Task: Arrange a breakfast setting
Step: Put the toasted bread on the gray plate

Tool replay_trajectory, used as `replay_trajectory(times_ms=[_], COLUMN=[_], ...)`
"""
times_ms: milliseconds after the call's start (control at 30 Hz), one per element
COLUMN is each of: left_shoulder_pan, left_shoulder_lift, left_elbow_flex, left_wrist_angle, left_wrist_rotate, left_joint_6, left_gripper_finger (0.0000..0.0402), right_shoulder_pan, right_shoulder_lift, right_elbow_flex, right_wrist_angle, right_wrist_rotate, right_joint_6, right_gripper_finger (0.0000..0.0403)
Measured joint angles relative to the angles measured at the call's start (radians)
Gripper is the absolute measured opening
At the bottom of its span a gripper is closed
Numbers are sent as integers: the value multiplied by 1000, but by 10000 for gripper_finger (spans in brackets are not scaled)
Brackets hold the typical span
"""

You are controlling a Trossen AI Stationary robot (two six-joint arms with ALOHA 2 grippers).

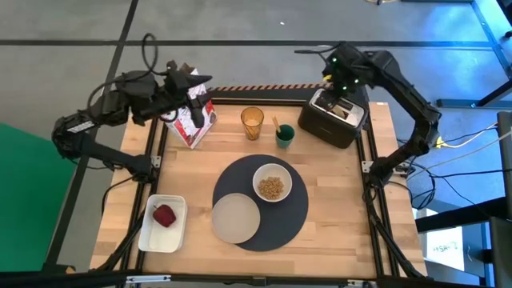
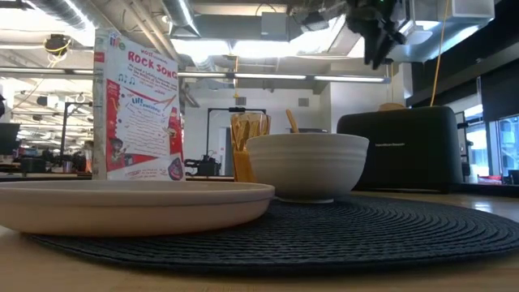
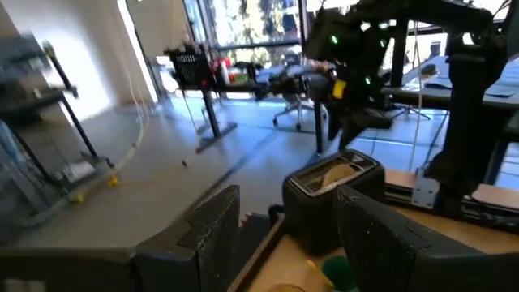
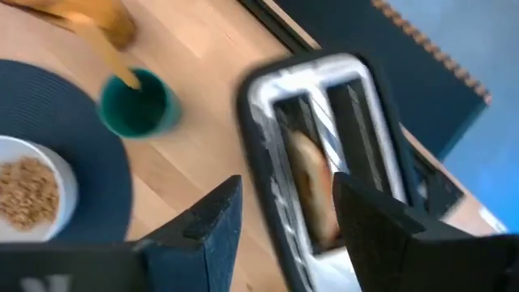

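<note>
Right gripper [image 4: 280, 215], jaws spread, hovers over the black toaster [image 1: 334, 117] holding a bread slice [image 4: 312, 182]; next, probably descend and pinch it. Left gripper [image 3: 288, 235], jaws spread, moves above the surface's far left corner

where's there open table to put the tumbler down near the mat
Bare wood lies right of the mat, below the toaster, and between the tray and the plate. The back edge is crowded: cereal box, tumbler, green cup, with the left tool and right tool above.
</note>
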Motion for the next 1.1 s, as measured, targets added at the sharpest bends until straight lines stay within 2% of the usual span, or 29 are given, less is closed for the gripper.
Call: replay_trajectory(times_ms=[233, 533, 767, 900, 1100], left_shoulder_pan=[0, 0, 0, 0, 0], left_shoulder_lift=[70, 139, 142, 143, 143], left_elbow_flex=[0, 0, 0, 0, 0], left_wrist_angle=[-15, -25, -47, -53, -58], left_wrist_rotate=[25, 25, 36, 36, 28], left_joint_6=[-115, -242, -299, -329, -370], left_gripper_finger=[195, 195, 195, 195, 195], right_shoulder_pan=[-142, -158, -156, -155, -157], right_shoulder_lift=[-5, -6, -10, -13, -34], right_elbow_flex=[-39, -284, -407, -424, -427], right_wrist_angle=[-46, 51, 172, 192, 198], right_wrist_rotate=[-107, -44, 5, 25, 23], right_joint_6=[-87, -157, -170, -158, -160], right_gripper_finger=[182, 182, 179, 139, 18])
